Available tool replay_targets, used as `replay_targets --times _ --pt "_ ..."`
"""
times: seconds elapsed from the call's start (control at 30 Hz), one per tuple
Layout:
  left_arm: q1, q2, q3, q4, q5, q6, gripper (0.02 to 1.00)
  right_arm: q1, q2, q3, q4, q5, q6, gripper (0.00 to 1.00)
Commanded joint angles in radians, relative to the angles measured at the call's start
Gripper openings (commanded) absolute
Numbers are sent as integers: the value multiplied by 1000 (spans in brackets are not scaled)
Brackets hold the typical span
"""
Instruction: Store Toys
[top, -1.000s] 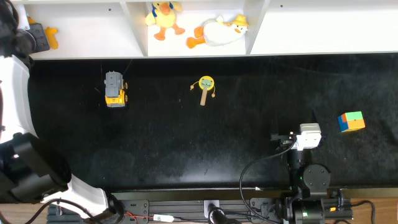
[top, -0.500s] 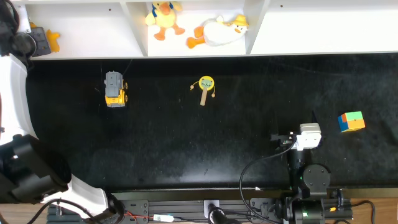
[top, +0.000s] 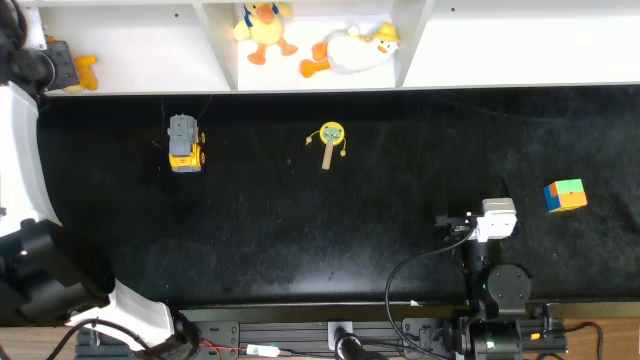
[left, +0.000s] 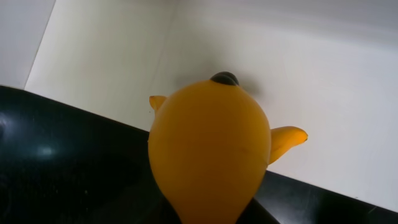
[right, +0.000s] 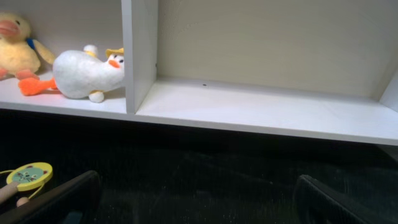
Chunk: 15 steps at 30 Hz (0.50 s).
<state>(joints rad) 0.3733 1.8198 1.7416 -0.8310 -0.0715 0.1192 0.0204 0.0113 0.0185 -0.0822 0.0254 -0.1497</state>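
Orange toy (left: 208, 149), smooth, rounded, likely light and slippery, pinched at narrow lower end by left gripper (top: 62, 67), just inside shelf's left compartment (top: 140, 50); best gripped low across the taper, not the bulge

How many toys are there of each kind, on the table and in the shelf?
Plush birds: 2
Toy truck: 1
Rattle: 1
Colour cube: 1
Orange toy: 1
Total: 6

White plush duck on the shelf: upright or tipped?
Tipped. The white plush duck lies on its side in the middle compartment of the white shelf, orange feet toward the yellow plush duck beside it.
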Motion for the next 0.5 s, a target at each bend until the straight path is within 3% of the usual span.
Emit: replay_targets --times 0.03,0.5 --pt "-1 4 37 6 7 15 60 3 -6 -14 5 -6 8 996" --pt "-1 48 37 17 -1 14 64 3 -6 -14 5 -6 8 996"
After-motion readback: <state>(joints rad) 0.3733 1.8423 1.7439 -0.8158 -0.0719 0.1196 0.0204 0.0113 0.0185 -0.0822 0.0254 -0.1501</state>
